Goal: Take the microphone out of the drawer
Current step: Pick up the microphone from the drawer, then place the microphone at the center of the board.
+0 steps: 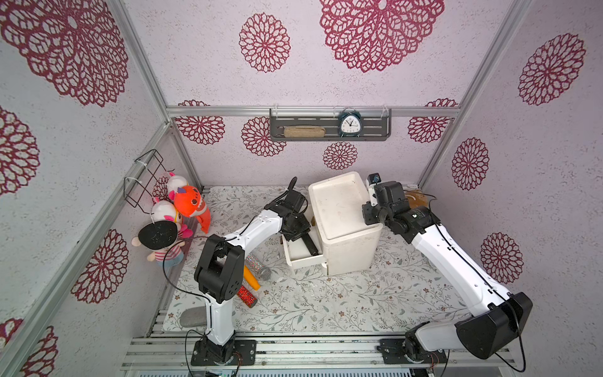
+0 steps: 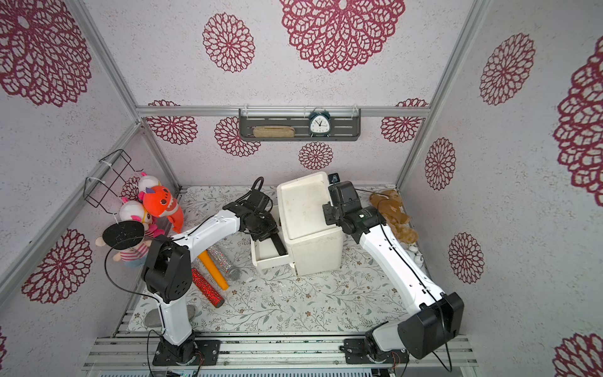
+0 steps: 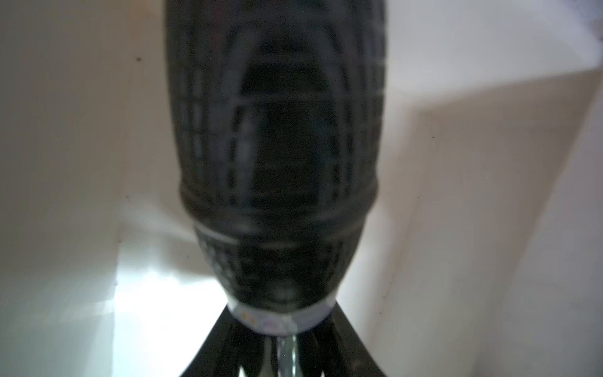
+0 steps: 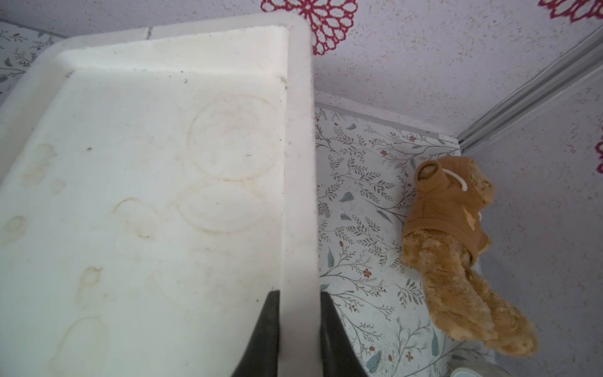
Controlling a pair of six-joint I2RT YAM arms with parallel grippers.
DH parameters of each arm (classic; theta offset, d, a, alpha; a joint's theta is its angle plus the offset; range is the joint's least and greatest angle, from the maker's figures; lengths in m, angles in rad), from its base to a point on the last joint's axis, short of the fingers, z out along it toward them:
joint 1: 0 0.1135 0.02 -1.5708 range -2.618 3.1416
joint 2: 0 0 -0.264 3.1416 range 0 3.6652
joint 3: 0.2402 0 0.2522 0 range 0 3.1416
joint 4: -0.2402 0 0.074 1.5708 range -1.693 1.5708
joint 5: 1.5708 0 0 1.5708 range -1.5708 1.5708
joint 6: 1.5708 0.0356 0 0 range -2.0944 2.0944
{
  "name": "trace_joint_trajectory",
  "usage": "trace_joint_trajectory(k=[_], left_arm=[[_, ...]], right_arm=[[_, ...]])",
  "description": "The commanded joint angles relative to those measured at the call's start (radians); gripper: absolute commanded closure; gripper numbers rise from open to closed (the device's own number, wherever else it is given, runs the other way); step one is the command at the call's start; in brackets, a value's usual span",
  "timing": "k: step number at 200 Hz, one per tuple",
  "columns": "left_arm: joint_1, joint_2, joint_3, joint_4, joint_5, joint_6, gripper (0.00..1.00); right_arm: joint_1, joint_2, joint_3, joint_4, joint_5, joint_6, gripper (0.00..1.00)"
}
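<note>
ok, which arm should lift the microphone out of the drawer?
Left: the left hand is in the open drawer, closed around the microphone. The right hand is clamped on the cabinet rim, likely steadying it.

The left arm [image 1: 257, 228] and right arm [image 1: 456, 264] have smooth white shells with chunky black joints. Thin black cables [image 1: 163, 261] loop beside each.

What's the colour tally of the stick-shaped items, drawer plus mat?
Black mesh-headed microphone, in the open drawer of the white cabinet: 1
Silver glitter microphone, on the floral mat: 1
Orange plain cylinder, on the mat: 1
Red glitter cylinder, on the mat: 1
Total: 4
</note>
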Motion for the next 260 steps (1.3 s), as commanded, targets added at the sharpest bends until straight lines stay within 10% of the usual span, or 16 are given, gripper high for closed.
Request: trace_joint_trajectory(k=[1, 143, 260], left_arm=[[-0.001, -0.065, 0.023, 0.003, -0.046, 0.072, 1.0], [0.073, -0.199, -0.01, 0.013, -0.03, 0.14, 1.0], [0.368, -0.4, -0.159, -0.061, 0.097, 0.231, 1.0]], right_arm=[[-0.002, -0.085, 0.032, 0.266, 0.069, -0.034, 1.0], [-0.001, -0.074, 0.035, 0.263, 0.072, -0.041, 1.0], [-0.001, -0.056, 0.027, 0.269, 0.062, -0.037, 1.0]])
